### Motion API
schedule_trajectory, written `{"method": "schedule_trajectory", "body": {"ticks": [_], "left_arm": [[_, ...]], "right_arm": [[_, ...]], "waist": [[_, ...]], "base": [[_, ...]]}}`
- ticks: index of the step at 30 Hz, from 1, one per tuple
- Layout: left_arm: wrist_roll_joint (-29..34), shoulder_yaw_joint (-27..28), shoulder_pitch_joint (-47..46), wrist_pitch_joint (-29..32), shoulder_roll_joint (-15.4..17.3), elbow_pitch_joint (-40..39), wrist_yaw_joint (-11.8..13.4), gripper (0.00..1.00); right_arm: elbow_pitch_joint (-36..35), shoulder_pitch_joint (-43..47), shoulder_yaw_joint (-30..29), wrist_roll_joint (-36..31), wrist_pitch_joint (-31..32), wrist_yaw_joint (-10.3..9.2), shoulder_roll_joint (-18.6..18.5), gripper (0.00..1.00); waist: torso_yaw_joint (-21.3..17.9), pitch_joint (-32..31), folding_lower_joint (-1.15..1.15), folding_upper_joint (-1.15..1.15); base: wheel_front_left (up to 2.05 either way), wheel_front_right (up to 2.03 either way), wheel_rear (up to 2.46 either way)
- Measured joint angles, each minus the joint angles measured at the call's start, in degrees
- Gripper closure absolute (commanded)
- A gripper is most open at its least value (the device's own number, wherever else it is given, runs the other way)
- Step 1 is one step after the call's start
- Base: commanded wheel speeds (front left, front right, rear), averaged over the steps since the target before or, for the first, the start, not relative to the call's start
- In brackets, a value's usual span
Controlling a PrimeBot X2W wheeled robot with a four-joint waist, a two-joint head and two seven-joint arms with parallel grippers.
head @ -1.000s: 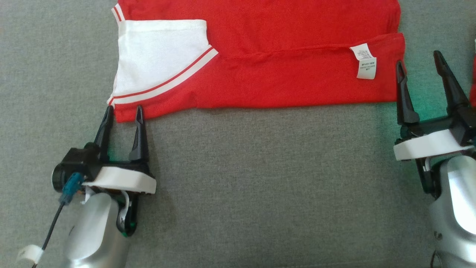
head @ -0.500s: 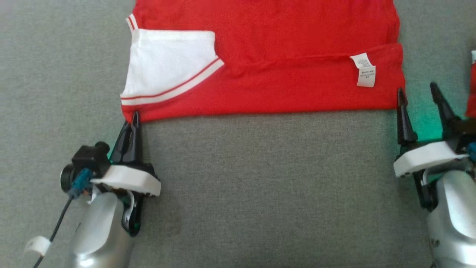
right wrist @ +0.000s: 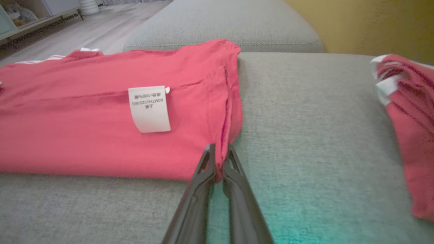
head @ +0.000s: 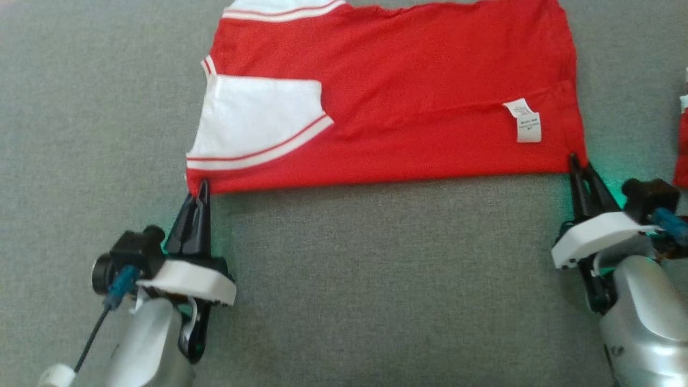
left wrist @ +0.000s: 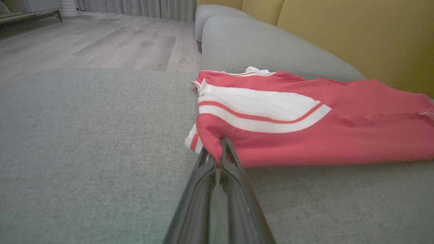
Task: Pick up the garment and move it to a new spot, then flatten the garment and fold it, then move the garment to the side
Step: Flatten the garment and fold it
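Observation:
A red garment point(head: 408, 102) with white striped sleeves lies folded flat on the grey cushion, a white label point(head: 525, 121) near its right end. My left gripper point(head: 200, 189) is shut on the garment's near left corner point(left wrist: 217, 142). At the near right corner point(right wrist: 222, 162), my right gripper point(head: 579, 165) is just closing on the hem. In the left wrist view the white sleeve panel point(left wrist: 257, 108) sits just beyond the pinched corner. The right wrist view shows the label point(right wrist: 150, 108) left of the fingers.
A second red and white garment point(right wrist: 407, 115) lies at the far right, seen also at the head view's right edge point(head: 681, 150). Yellow sofa backrest point(left wrist: 356, 30) rises behind the cushion. Wooden floor point(left wrist: 84, 44) lies beyond the cushion's far edge. Bare grey cushion point(head: 376, 279) stretches between my arms.
The left gripper closed on the garment's near left corner first; the right is just finishing closing on the near right corner. The garment has slid toward me in the head view, its far edge now showing.

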Motion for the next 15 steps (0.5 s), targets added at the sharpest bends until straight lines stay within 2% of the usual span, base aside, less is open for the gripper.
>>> {"method": "schedule_trajectory", "body": {"ticks": [7, 11, 15], "left_arm": [[0.49, -0.64, 7.25, 0.0, 0.0, -4.42, -0.59, 1.0], [0.52, -1.91, 13.72, 0.0, 0.01, -7.71, -0.98, 1.0], [1.12, -3.09, 19.68, 0.15, 0.26, -9.9, -0.99, 1.0]], "right_arm": [[-4.45, 4.97, -0.74, 1.82, -1.16, 0.0, -2.53, 1.0], [-9.2, 13.69, -0.9, 1.71, 0.14, 0.01, -4.21, 1.0], [-17.13, 22.42, -2.66, 1.04, 2.42, 0.0, -4.46, 1.0]], "waist": [[-0.42, -3.08, 0.0, 0.0], [-0.55, -4.99, -0.01, 0.0], [-0.55, -6.16, -0.01, 0.0]], "base": [[0.0, 0.0, 0.0], [0.0, 0.0, 0.0], [0.0, 0.0, 0.0]]}}
